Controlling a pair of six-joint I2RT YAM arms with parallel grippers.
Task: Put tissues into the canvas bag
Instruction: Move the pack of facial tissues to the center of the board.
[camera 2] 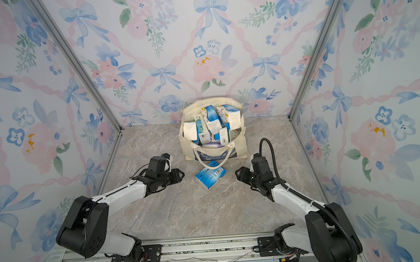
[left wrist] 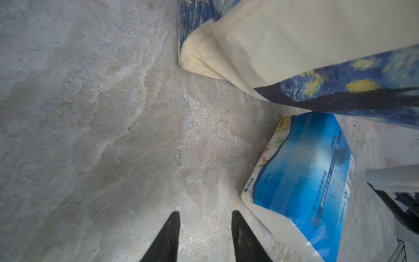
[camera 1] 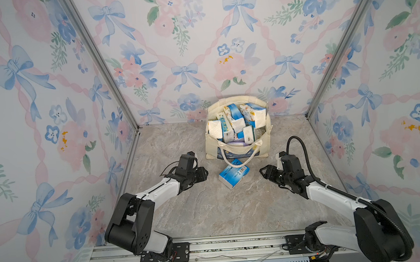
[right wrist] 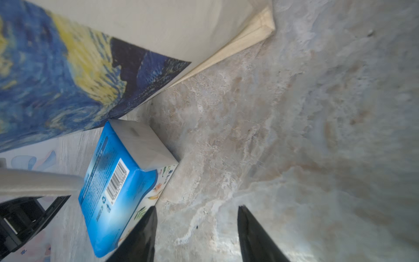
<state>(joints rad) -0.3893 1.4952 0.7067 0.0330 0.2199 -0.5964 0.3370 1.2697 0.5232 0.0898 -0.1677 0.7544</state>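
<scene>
Tissue pack [camera 1: 233, 173]: frame centre, just below the canvas bag [camera 1: 264, 145], between both pincers, touching neither.
Left gripper [camera 1: 205, 173]: fingers apart, empty.
Right gripper [camera 1: 262, 171]: fingers apart, empty.

At frame centre in both top views, the lavender pack [camera 1: 237, 143] is mostly hidden by the canvas bag [camera 1: 211, 146]. In the wrist views the fingers [left wrist: 167, 238] are cut off at the edge; print on the loose pack [left wrist: 306, 172] is blurred.
</scene>
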